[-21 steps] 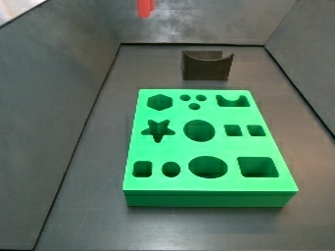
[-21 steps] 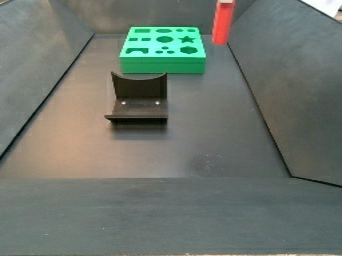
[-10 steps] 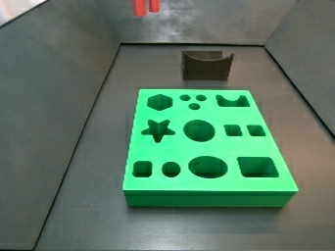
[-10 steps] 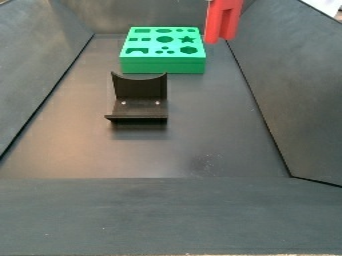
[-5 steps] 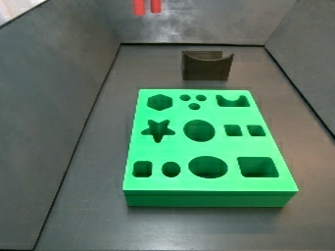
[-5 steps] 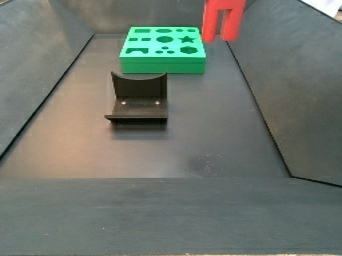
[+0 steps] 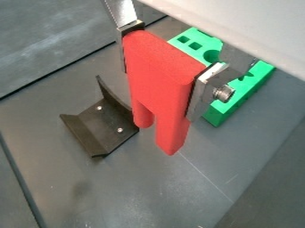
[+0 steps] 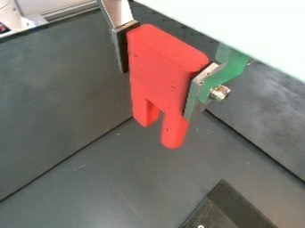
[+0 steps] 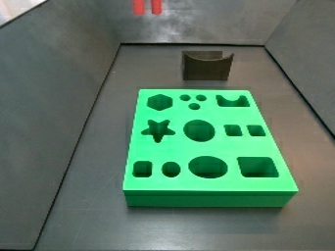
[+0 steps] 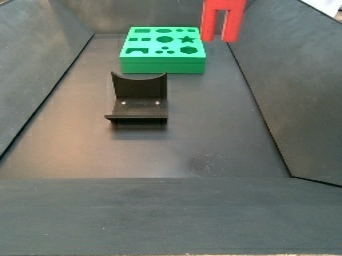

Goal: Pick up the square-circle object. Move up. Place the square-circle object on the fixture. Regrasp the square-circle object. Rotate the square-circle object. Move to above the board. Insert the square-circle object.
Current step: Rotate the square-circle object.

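My gripper is shut on the square-circle object, a red oblong block hanging with its two short legs pointing down. Both wrist views show it clamped between the silver fingers, again as the red block. It hangs high above the floor, beside the fixture and beyond the green board. In both side views only the block shows at the picture's upper edge; the gripper itself is cut off there. The fixture holds nothing. The board lies flat with its shaped holes unfilled.
Dark sloping walls enclose the black floor on all sides. The fixture stands behind the board's far edge, a short gap away from it. A strip of the board shows past one finger.
The held block has turned about its upright axis: two seconds ago it showed narrow and edge-on, now its broad face and both legs show. In the last half second it barely moved.
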